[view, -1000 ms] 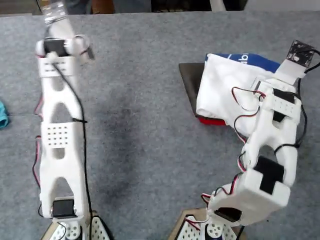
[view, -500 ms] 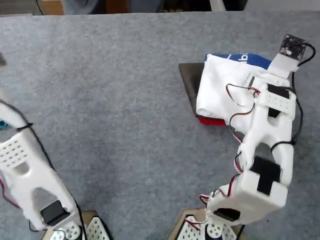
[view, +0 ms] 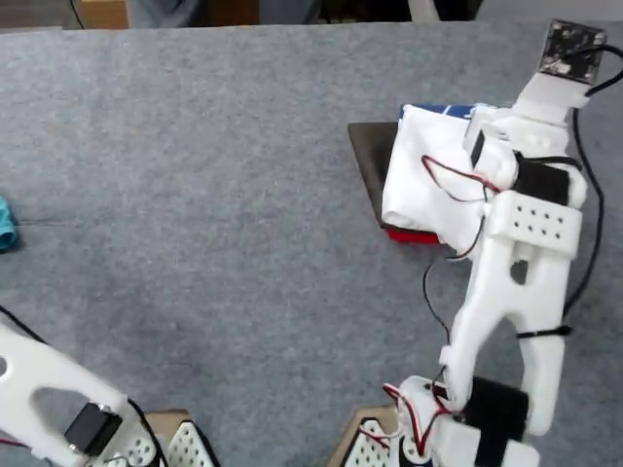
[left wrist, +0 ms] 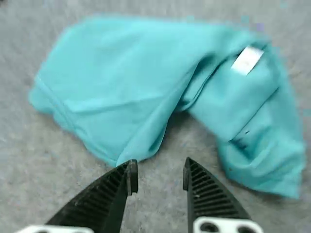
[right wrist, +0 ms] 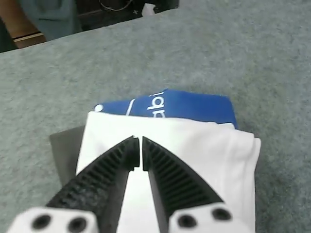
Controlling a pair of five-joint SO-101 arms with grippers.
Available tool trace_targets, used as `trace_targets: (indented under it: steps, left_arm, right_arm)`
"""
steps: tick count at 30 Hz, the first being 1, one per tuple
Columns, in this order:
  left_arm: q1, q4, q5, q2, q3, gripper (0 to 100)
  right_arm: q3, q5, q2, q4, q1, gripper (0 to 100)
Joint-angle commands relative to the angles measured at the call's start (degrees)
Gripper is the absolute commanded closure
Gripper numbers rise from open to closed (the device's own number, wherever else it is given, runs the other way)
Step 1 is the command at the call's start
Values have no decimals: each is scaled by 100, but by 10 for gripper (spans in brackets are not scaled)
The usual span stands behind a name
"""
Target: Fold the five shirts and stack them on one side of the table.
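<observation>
Nearest, at the table's near-left corner in the high view: the left arm (view: 39, 409), low and angled out toward the left edge. Left gripper (left wrist: 159, 172): spread open, holding nothing, poised above the grey table (view: 243, 243). Just beyond its fingertips (left wrist: 132, 172), toward the far side, the teal shirt (left wrist: 160, 92): crumpled, unfolded, one rumpled edge right in front of the open tips yet apart from them. Carries a small white label (left wrist: 247, 59) on its far part. Shows in the high view as a sliver at the table's left edge, about midway between near and far, well apart from the stack.

Farther back, on the right side: the right arm (view: 516, 292), stretched from its near base toward the far-right corner. Right gripper (right wrist: 138, 150): pinched together, barely a slit between the tips, nothing visibly clamped. Hangs over the white shirt (right wrist: 194, 160), close to that shirt's far edge; well above the cloth, not touching it.

White shirt: folded, topmost in the stack. Under it, poking out along the far side, a blue shirt (right wrist: 184, 104). Along the stack's near edge, a thin strip of red shirt (view: 414, 234). On the left side, a dark garment (view: 370, 161), lowest, flat on the table and jutting out past the white one.
</observation>
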Motion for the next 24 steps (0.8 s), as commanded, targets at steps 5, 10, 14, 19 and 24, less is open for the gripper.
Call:
trace_targets:
  steps: [5,10,14,19,24]
  left_arm:
    - [-312,-1310,-114,1301,-215,828]
    - [-356,-1319,-158,1327,-233,981]
    - [-338,-765,-167,826,-224,976]
    - [-303,-422,-158,229,-233,973]
    - [-189,185,-158,-492,-215,973]
  right_arm:
    - [-303,44,-664,316,-466,985]
    - [-303,44,-716,316,-484,985]
    - [-303,44,-699,316,-484,985]
    - [-277,44,-690,316,-492,985]
    - [101,35,-690,281,-492,985]
